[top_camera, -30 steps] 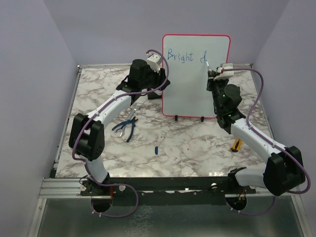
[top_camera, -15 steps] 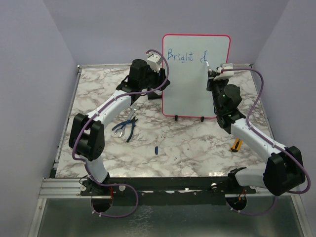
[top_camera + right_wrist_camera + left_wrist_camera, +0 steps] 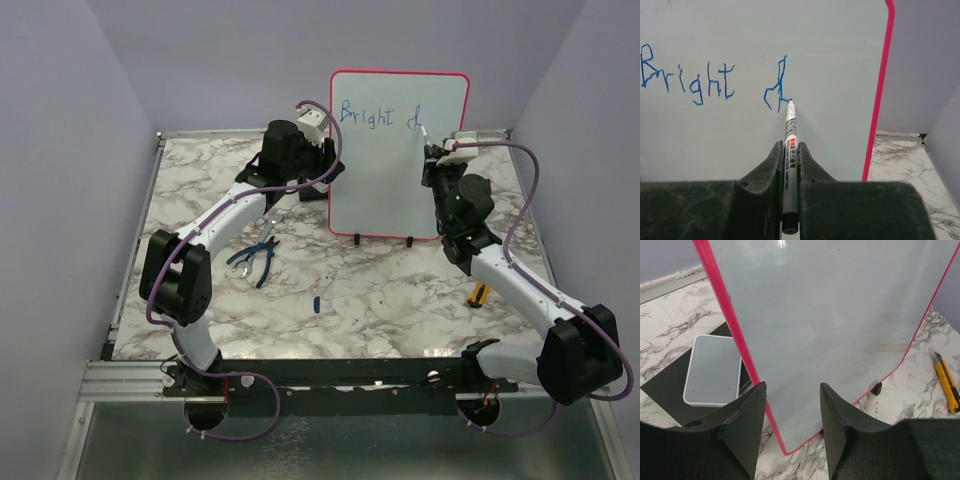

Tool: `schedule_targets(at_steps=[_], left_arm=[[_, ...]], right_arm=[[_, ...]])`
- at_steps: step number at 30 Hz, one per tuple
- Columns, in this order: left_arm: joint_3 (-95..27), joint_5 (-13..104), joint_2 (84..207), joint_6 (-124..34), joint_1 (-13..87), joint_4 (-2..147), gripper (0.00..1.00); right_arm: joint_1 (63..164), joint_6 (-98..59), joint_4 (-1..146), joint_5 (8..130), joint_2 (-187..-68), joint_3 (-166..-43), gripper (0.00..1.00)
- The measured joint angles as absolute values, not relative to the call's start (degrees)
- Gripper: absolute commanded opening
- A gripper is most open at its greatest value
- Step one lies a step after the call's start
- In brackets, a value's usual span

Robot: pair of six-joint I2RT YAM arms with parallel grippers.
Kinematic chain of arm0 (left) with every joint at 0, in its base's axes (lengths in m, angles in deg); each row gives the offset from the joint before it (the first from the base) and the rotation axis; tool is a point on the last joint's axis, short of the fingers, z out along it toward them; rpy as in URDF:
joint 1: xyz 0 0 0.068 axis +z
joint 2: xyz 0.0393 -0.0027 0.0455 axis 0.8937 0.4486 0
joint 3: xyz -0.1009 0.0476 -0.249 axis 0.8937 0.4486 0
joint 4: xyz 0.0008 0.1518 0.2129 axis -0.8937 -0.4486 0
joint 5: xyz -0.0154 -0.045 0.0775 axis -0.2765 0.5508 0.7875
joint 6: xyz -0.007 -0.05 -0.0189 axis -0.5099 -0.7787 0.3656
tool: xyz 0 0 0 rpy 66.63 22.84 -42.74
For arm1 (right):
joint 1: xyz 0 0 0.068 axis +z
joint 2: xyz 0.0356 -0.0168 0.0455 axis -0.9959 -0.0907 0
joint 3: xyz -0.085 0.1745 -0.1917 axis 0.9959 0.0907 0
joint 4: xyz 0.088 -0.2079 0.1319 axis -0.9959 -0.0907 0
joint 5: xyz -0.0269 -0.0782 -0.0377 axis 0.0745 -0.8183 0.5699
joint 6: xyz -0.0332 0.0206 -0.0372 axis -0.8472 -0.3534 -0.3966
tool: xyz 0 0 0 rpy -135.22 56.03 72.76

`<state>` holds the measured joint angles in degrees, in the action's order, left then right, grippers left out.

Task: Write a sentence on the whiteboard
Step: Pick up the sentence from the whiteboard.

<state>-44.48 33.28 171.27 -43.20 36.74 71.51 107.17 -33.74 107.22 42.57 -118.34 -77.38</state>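
Edging slightly rightward since a moment ago, the right gripper is pinching a thin marker, its fingers pressed tight on the barrel. The marker tip is touching the whiteboard at the foot of a blue "d". The sentence is reading "Bright d" along the top of the board, no further than before. The whiteboard is standing upright on small black feet at the back middle of the marble table. The left gripper is sitting at the board's left edge, unmoved, with its fingers spread and the red frame running down between them. Whether they are pressing on it is unclear. Blue-handled pliers are lying to the left and a yellow utility knife to the right, both apart from the board.
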Motion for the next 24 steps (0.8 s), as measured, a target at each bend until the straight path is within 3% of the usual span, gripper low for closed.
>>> schedule_targets(at_steps=[24], left_arm=[[-44.48,33.26,171.27,-43.22,36.69,71.53,0.48]], right_arm=[[101.09,-30.33,103.09,46.72,-108.83,-74.14,0.01]])
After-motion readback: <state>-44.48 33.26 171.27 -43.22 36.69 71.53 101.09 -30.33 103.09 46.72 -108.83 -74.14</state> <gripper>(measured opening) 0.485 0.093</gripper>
